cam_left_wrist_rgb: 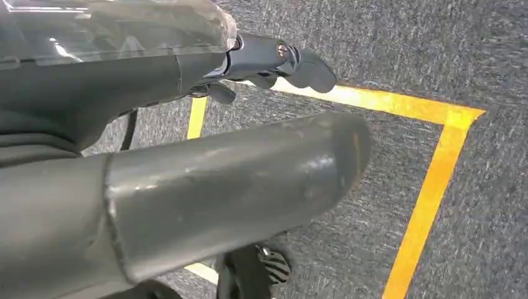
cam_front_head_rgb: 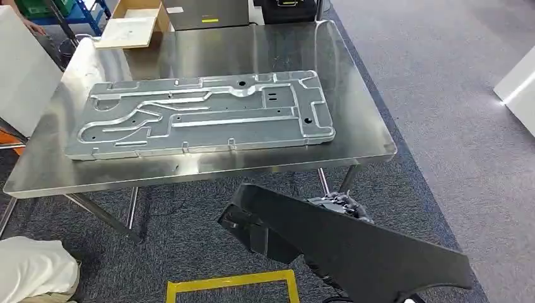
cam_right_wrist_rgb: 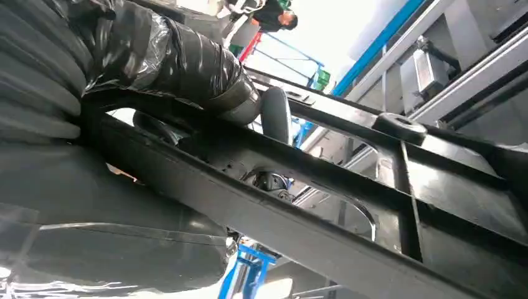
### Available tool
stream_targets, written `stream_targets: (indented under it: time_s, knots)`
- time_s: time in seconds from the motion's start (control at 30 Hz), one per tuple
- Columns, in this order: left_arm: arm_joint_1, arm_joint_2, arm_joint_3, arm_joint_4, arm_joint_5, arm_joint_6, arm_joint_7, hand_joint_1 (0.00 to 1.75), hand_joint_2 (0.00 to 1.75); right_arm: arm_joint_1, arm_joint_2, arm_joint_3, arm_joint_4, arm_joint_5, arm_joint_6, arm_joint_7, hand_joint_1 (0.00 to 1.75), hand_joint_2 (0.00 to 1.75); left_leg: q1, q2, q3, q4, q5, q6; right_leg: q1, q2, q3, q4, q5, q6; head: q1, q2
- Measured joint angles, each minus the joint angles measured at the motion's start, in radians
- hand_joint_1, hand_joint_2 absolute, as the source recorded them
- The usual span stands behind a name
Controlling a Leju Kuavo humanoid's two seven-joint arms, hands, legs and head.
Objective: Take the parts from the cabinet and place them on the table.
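Note:
A flat black part [cam_front_head_rgb: 353,246] hangs low in front of me, below the near edge of the steel table [cam_front_head_rgb: 353,76]. My right hand [cam_front_head_rgb: 337,205] grips it from behind at its upper edge. In the right wrist view that hand [cam_right_wrist_rgb: 155,56] wraps around a rib of the black part [cam_right_wrist_rgb: 348,187], whose ribbed underside shows. A large machined aluminium plate [cam_front_head_rgb: 202,113] lies flat across the middle of the table. My left hand [cam_left_wrist_rgb: 218,180] hangs over the carpet, its fingers [cam_left_wrist_rgb: 299,62] loosely extended and holding nothing.
A cardboard box [cam_front_head_rgb: 135,22] sits at the table's far left corner. A yellow tape square [cam_front_head_rgb: 233,284] marks the carpet near my feet. A white bundle [cam_front_head_rgb: 35,268] lies at the lower left, and a white panel [cam_front_head_rgb: 22,69] stands left of the table.

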Motion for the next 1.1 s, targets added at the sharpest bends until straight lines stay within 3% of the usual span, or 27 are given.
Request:
stream_targets:
  time_s: [0.03, 0.07, 0.13, 0.17, 0.2, 0.23, 0.3, 0.37, 0.4, 0.47, 0.5, 0.53, 0.57, 0.6, 0.67, 0.7, 0.77, 0.83, 0.9, 0.97, 1.0, 1.03, 1.07, 1.1]
  knots:
    - [0.003, 0.000, 0.000, 0.000, 0.000, 0.000, 0.000, 0.00, 0.00, 0.002, 0.000, 0.000, 0.000, 0.000, 0.000, 0.000, 1.68, 1.75, 0.002, 0.000, -0.017, 0.007, 0.020, -0.004, 0.000, 0.001, 0.007, 0.001, -0.006, 0.001, 0.000, 0.000]
    - [0.004, 0.000, 0.001, 0.000, 0.000, 0.000, 0.000, 0.00, 0.00, 0.004, 0.000, 0.000, 0.000, 0.000, 0.000, 0.000, 1.68, 1.75, 0.005, 0.000, -0.010, -0.031, 0.062, -0.006, -0.001, 0.003, 0.015, 0.002, -0.013, 0.003, 0.000, 0.000]
    - [0.003, 0.000, 0.001, 0.000, 0.000, 0.000, 0.000, 0.00, 0.00, 0.005, 0.000, 0.000, 0.000, 0.000, 0.000, 0.000, 1.68, 1.75, 0.009, 0.002, 0.053, -0.201, 0.176, -0.007, -0.004, 0.004, 0.036, 0.009, -0.032, 0.010, 0.000, 0.000]
    - [0.004, 0.001, 0.001, 0.000, 0.000, 0.000, 0.000, 0.00, 0.00, 0.005, 0.000, 0.000, 0.000, 0.000, 0.000, 0.000, 1.68, 1.75, 0.010, 0.003, 0.078, -0.257, 0.190, -0.004, -0.003, 0.004, 0.038, 0.012, -0.042, 0.017, 0.000, 0.000]
    - [0.002, 0.001, 0.001, 0.000, 0.000, 0.000, 0.001, 0.00, 0.00, 0.004, 0.000, 0.000, -0.001, 0.000, 0.000, 0.000, 1.68, 1.75, 0.002, 0.003, 0.085, -0.269, 0.177, 0.000, 0.003, 0.006, 0.034, 0.021, -0.047, 0.024, 0.000, 0.000]
    - [0.000, 0.001, 0.001, 0.000, 0.000, 0.000, 0.002, 0.00, 0.00, 0.005, 0.000, 0.001, -0.003, 0.001, -0.001, 0.000, 1.68, 1.75, 0.003, 0.001, 0.082, -0.270, 0.170, 0.016, 0.002, 0.006, 0.028, 0.020, -0.047, 0.028, 0.000, 0.000]
    - [0.004, 0.002, 0.002, 0.000, 0.000, 0.000, 0.002, 0.00, 0.00, 0.005, 0.000, 0.001, -0.005, 0.002, -0.001, 0.000, 1.68, 1.75, 0.001, 0.000, 0.080, -0.273, 0.166, 0.024, 0.002, 0.006, 0.030, 0.015, -0.048, 0.034, 0.000, 0.000]
    - [0.004, 0.001, 0.003, 0.000, 0.000, 0.000, 0.002, 0.00, 0.00, 0.005, 0.000, 0.001, -0.009, 0.006, -0.002, -0.001, 1.68, 1.75, 0.008, 0.000, 0.096, -0.287, 0.167, 0.041, -0.003, 0.005, 0.034, 0.032, -0.066, 0.047, 0.000, 0.000]
    - [0.003, 0.001, 0.003, 0.000, 0.000, 0.000, 0.002, 0.00, 0.00, 0.004, 0.000, 0.001, -0.013, 0.013, -0.006, -0.003, 1.68, 1.75, 0.008, 0.001, 0.103, -0.290, 0.162, 0.049, -0.002, 0.004, 0.011, 0.084, -0.092, 0.050, 0.000, 0.000]
    - [0.002, 0.001, 0.005, 0.000, 0.000, 0.000, 0.002, 0.00, 0.00, 0.009, 0.000, 0.002, -0.017, 0.026, -0.020, -0.007, 1.68, 1.75, 0.007, 0.002, 0.112, -0.290, 0.155, 0.055, -0.005, 0.004, -0.082, 0.246, -0.153, 0.057, 0.000, 0.000]
    - [0.002, 0.001, 0.006, 0.000, 0.000, 0.000, 0.003, 0.00, 0.00, 0.014, 0.000, 0.003, -0.019, 0.035, -0.028, -0.010, 1.68, 1.75, 0.007, 0.001, 0.116, -0.290, 0.150, 0.056, -0.007, 0.004, -0.125, 0.310, -0.168, 0.059, 0.000, 0.000]
    - [0.004, 0.001, 0.007, 0.000, 0.002, 0.000, 0.003, 0.00, 0.00, 0.020, -0.001, 0.003, -0.023, 0.047, -0.038, -0.013, 1.68, 1.75, 0.007, 0.001, 0.123, -0.290, 0.144, 0.055, -0.008, 0.004, -0.152, 0.337, -0.157, 0.059, 0.000, 0.000]
    - [0.005, 0.002, 0.008, 0.000, 0.003, 0.000, 0.003, 0.00, 0.00, 0.026, -0.001, 0.003, -0.028, 0.059, -0.053, -0.016, 1.68, 1.75, 0.007, -0.001, 0.133, -0.290, 0.137, 0.053, -0.009, 0.004, -0.152, 0.310, -0.116, 0.058, 0.000, 0.000]
    - [0.006, 0.002, 0.009, 0.000, 0.006, 0.000, 0.003, 0.00, 0.00, 0.032, -0.002, 0.003, -0.035, 0.068, -0.064, -0.019, 1.68, 1.75, 0.007, -0.002, 0.144, -0.290, 0.130, 0.051, -0.010, 0.004, -0.133, 0.248, -0.063, 0.056, 0.000, 0.000]
    - [0.006, 0.001, 0.012, 0.000, 0.009, -0.003, 0.002, 0.00, 0.00, 0.036, -0.005, 0.003, -0.048, 0.075, -0.088, -0.019, 1.68, 1.75, 0.007, -0.003, 0.169, -0.291, 0.112, 0.045, -0.008, 0.003, -0.067, 0.072, 0.043, 0.044, 0.000, 0.000]
    - [0.006, 0.002, 0.013, 0.000, 0.009, -0.008, 0.000, 0.00, 0.00, 0.035, -0.018, -0.005, -0.049, 0.055, -0.100, -0.011, 1.68, 1.75, 0.000, -0.002, 0.167, -0.290, 0.105, 0.037, 0.001, 0.003, -0.058, 0.061, 0.025, 0.041, 0.000, 0.000]
    - [0.004, 0.005, 0.013, 0.000, 0.000, -0.019, -0.003, 0.00, 0.00, 0.022, -0.037, -0.055, -0.047, -0.008, -0.094, 0.004, 1.68, 1.75, 0.002, -0.002, 0.165, -0.293, 0.101, 0.029, 0.003, 0.003, -0.054, 0.043, 0.015, 0.036, 0.000, 0.000]
    - [0.001, 0.006, 0.013, 0.000, -0.009, -0.029, -0.006, 0.00, 0.00, 0.004, -0.060, -0.165, -0.023, -0.049, -0.022, 0.008, 1.68, 1.75, -0.003, 0.001, 0.178, -0.303, 0.098, 0.017, -0.001, 0.006, -0.047, 0.032, 0.012, 0.026, 0.000, 0.000]
    - [-0.001, 0.008, 0.013, 0.000, -0.010, -0.033, -0.007, 0.00, 0.00, -0.005, -0.069, -0.264, -0.002, -0.052, 0.021, 0.010, 1.68, 1.75, 0.003, 0.002, 0.162, -0.256, 0.074, 0.011, -0.008, 0.001, -0.025, 0.015, 0.012, 0.016, 0.000, 0.000]
    - [0.000, 0.013, 0.013, 0.000, -0.010, -0.033, -0.007, 0.00, 0.00, -0.014, -0.070, -0.333, 0.014, -0.050, 0.041, 0.010, 1.68, 1.75, 0.003, 0.001, 0.068, -0.090, 0.005, 0.003, -0.007, -0.003, -0.015, 0.014, 0.003, 0.007, 0.000, 0.000]
    - [0.002, 0.014, 0.013, 0.000, -0.010, -0.033, -0.007, 0.00, 0.00, -0.014, -0.070, -0.352, 0.018, -0.046, 0.046, 0.011, 1.68, 1.75, 0.003, 0.001, 0.020, -0.017, -0.013, 0.001, -0.006, -0.003, -0.011, 0.014, -0.002, 0.006, 0.000, 0.000]
    - [0.004, 0.015, 0.013, 0.000, -0.012, -0.033, -0.007, 0.00, 0.00, -0.015, -0.070, -0.367, 0.024, -0.032, 0.037, 0.017, 1.68, 1.75, 0.003, 0.001, -0.016, 0.025, -0.008, 0.000, -0.006, -0.002, -0.006, 0.015, -0.007, 0.006, 0.000, 0.000]
    - [0.006, 0.016, 0.013, 0.000, -0.016, -0.036, -0.007, 0.00, 0.00, -0.019, -0.071, -0.384, 0.032, -0.004, 0.017, 0.030, 1.68, 1.75, 0.003, 0.001, -0.025, 0.015, 0.023, 0.001, -0.005, 0.000, 0.000, 0.016, -0.012, 0.007, 0.000, 0.000]
    - [0.006, 0.016, 0.013, 0.000, -0.021, -0.037, -0.008, 0.00, 0.00, -0.028, -0.072, -0.401, 0.042, 0.029, -0.012, 0.050, 1.68, 1.75, 0.003, 0.001, -0.012, -0.045, 0.080, 0.005, -0.005, 0.002, 0.010, 0.018, -0.020, 0.008, 0.000, 0.000]
